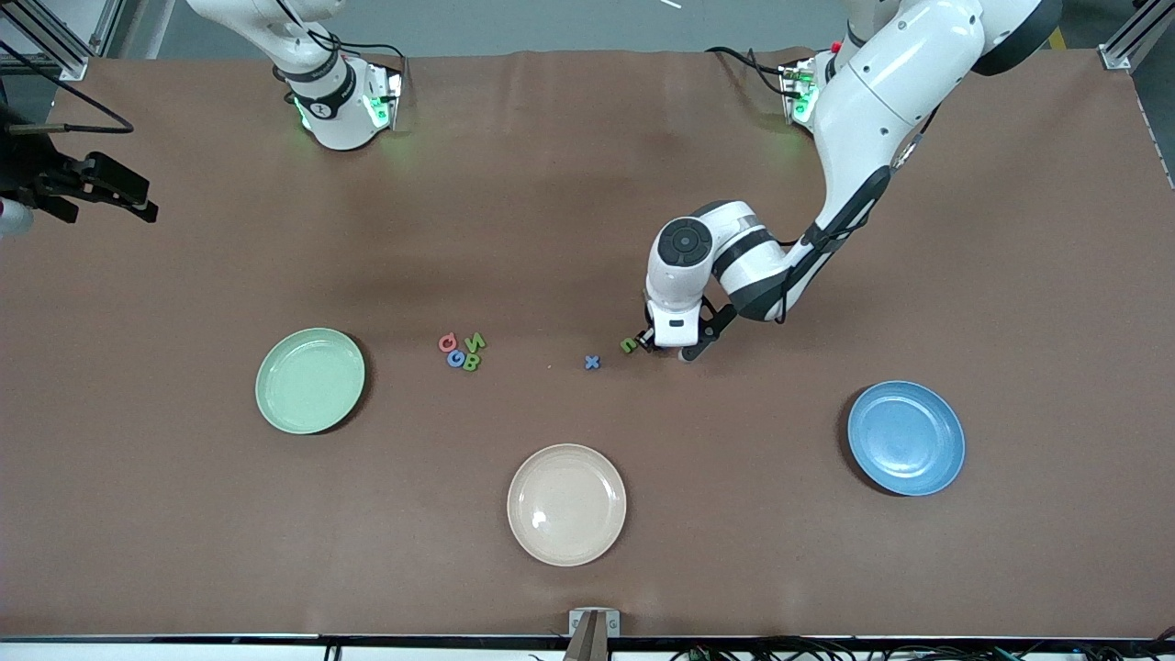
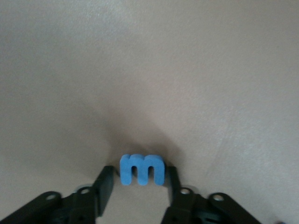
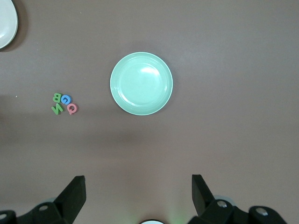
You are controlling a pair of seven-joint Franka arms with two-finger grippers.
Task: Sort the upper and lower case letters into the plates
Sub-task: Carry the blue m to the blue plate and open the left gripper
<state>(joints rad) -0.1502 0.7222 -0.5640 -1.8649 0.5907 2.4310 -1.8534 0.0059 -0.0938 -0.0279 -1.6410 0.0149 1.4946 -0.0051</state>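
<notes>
Plates (image 1: 310, 381) lie untouched; my left tool (image 2: 138, 186) brackets a blue m (image 2: 142, 169), contact unclear, half-hiding it from the front; right tool (image 3: 138, 196) gapes.

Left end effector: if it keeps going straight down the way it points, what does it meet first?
The blue lowercase m, standing between the fingers of the left end effector, which flank it with slight gaps. Past the letter lies only the brown table; remaining depth is unclear.

Big brown table (image 1: 551, 202), smooth and flat. Grey floor (image 1: 551, 28) along the top edge. Metal frame bars (image 1: 55, 37) at the corners. Maybe cables (image 1: 826, 652) along the bottom edge.
</notes>
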